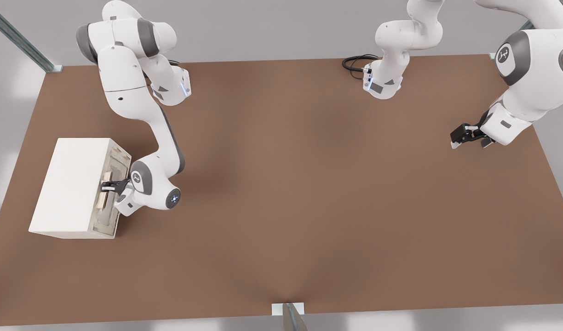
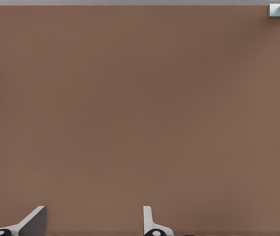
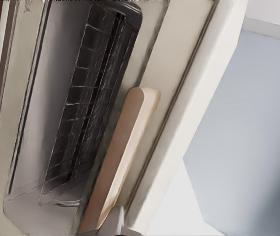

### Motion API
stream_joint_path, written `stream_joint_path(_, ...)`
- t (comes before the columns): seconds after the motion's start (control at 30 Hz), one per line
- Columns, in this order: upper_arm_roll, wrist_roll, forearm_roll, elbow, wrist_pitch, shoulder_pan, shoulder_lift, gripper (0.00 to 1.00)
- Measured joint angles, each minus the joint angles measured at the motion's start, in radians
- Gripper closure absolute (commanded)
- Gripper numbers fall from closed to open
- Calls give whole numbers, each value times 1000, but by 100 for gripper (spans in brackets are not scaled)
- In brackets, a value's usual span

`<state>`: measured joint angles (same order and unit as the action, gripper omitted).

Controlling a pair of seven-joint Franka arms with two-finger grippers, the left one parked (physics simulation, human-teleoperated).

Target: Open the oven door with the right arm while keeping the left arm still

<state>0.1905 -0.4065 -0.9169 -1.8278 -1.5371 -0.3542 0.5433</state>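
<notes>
Pincer (image 1: 107, 185) of my right arm (image 1: 139, 124) sits at the oven door (image 1: 110, 186), its black fingers either side of the pale tan handle (image 3: 122, 162); I read it as clenched on that bar. Oven (image 1: 72, 186) lies on the tabletop (image 1: 309, 184) toward the front view's left, front face turned to the arm. Nothing stands between them. Door looks closed, cream-framed, a wire rack (image 3: 88, 98) visible behind the glass.
</notes>
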Motion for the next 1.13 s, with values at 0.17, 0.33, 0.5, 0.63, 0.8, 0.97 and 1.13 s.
stream_joint_path(0.17,-3,-14,14,1,-6,-12,1,100)
stream_joint_path(0.33,-53,-34,8,26,14,-69,-4,99)
stream_joint_path(0.5,-165,-39,266,193,9,-92,-83,0)
stream_joint_path(0.63,-173,64,610,390,19,98,-335,0)
stream_joint_path(0.8,-168,189,808,552,99,193,-339,0)
stream_joint_path(0.97,-168,285,862,563,139,218,-342,0)
stream_joint_path(1.13,-167,357,877,563,163,218,-342,0)
